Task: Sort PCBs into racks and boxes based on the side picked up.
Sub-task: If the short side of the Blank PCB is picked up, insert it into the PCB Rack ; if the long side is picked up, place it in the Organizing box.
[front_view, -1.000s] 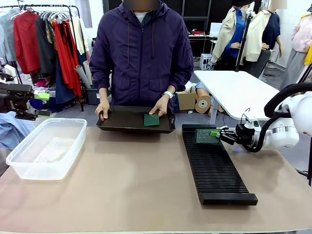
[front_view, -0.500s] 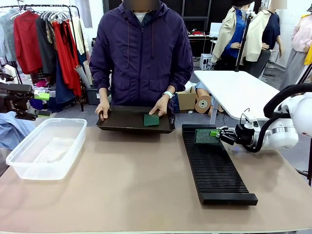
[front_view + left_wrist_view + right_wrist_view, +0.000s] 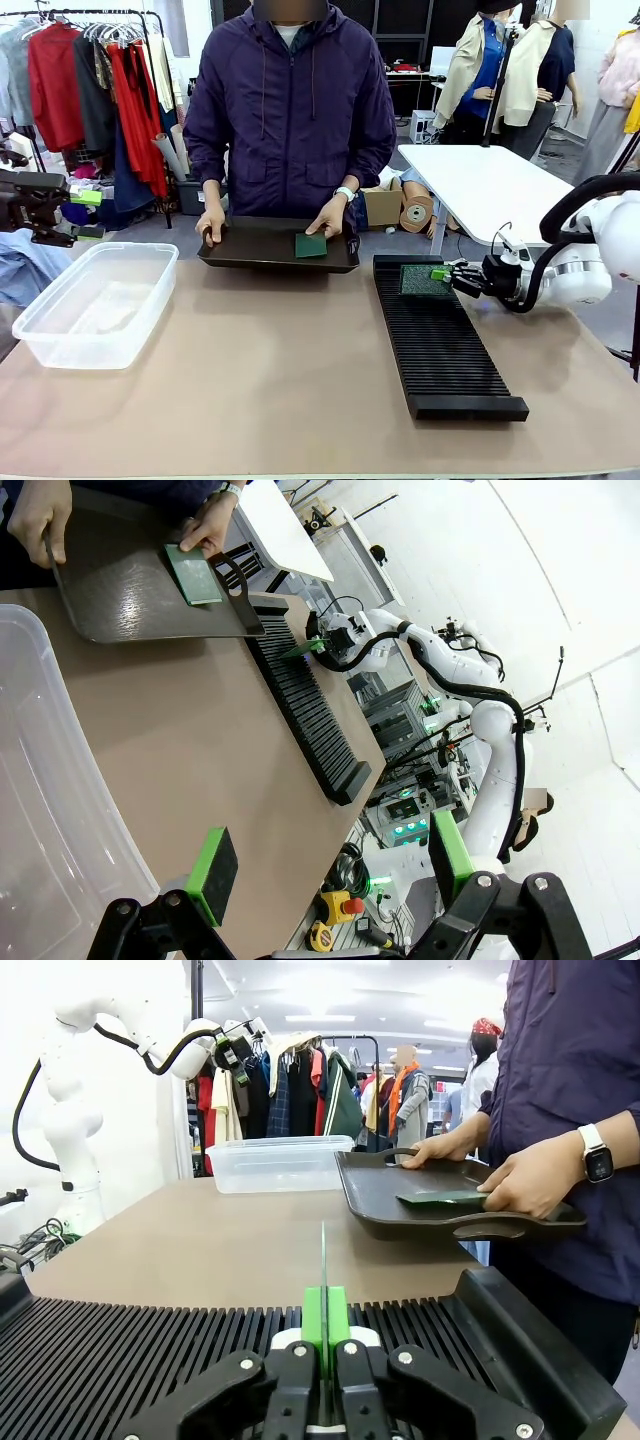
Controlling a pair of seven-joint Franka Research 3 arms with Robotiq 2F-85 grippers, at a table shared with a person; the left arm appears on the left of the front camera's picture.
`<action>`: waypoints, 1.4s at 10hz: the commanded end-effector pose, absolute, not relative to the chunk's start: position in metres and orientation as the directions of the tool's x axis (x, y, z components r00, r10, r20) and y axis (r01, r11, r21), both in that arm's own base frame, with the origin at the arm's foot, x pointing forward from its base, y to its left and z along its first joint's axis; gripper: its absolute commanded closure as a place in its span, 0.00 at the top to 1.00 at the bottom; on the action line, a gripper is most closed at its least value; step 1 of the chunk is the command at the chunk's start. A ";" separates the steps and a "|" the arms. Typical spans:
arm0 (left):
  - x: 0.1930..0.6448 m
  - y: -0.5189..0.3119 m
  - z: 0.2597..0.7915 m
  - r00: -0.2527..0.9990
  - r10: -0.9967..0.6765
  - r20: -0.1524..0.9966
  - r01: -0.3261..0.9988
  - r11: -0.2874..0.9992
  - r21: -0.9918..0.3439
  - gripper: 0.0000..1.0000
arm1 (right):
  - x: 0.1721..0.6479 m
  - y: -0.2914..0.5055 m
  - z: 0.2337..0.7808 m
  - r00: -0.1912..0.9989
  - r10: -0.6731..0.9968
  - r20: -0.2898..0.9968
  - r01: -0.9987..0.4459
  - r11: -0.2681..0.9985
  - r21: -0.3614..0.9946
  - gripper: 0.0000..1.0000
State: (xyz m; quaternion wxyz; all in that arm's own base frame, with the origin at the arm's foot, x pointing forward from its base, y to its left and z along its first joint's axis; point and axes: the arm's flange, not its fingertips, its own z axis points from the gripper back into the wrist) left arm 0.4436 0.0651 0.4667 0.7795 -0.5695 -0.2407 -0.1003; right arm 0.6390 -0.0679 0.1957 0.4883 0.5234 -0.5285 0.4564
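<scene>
A PCB (image 3: 423, 280) is pinched by its edge in the right gripper (image 3: 443, 272) at the far end of the rack (image 3: 440, 345); slot contact cannot be confirmed. The left gripper (image 3: 330, 865) is spread near the box (image 3: 80, 352). Farther off, a second PCB (image 3: 311, 246) is held flat in a tray (image 3: 250, 245) by a hand (image 3: 328, 216).

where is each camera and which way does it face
Front: robot's side, facing the person across the table; right gripper holds a PCB at the rack.
Left wrist: by the tub, facing the rack; left gripper open.
Right wrist: low over the rack, facing the tub; gripper shut on the PCB.
All share the tray.
</scene>
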 end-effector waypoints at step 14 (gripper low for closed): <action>0.442 0.066 0.468 0.867 0.120 0.484 0.425 0.330 -0.843 1.00 | 0.646 -0.069 0.185 0.015 -0.059 0.998 -0.999 0.049 0.018 0.00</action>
